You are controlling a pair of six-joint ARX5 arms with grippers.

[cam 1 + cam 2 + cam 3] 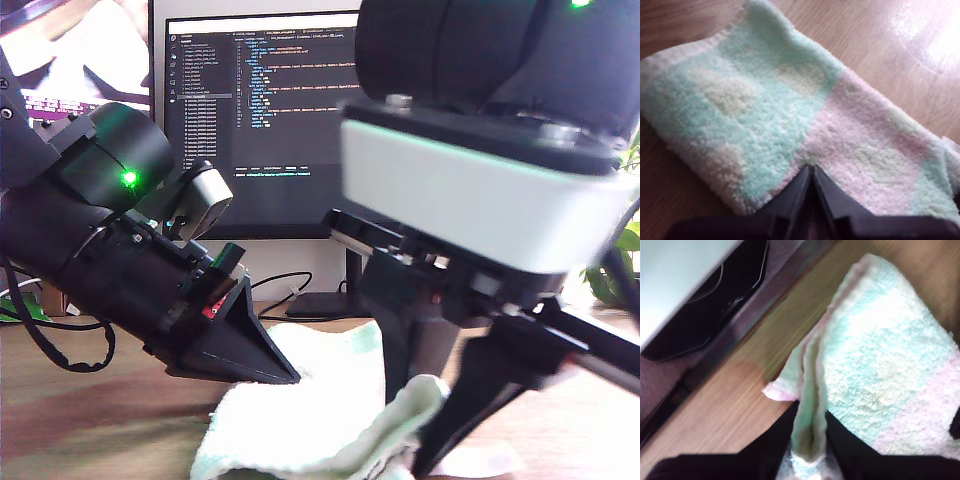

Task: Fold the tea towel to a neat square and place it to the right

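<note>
Lying on the wooden desk [890,45], the towel [765,115] is thick, fluffy terry in mint and pink blocks; I judge it light, limp and far from slippery, so it will drape and sag wherever it is not held.

In the exterior view it sits low in the middle, between my two arms and in front of a monitor [255,110].

My first pincer [811,172] is clenched, its tips meeting at the towel's near edge where mint meets pink; whether any pile is caught between them I cannot tell.

My second pincer [810,440] is grasping a doubled, raised edge of the towel, the layers bunched upright between its jaws. In the exterior view that lifted corner shows beside the dark finger [455,420] low at the centre-right.

Edges and corners look the best places to take hold: a mid-panel pinch would only pucker the cloth. Both layers should be caught together, since thick pile can let one slip free and spoil a square fold.
</note>
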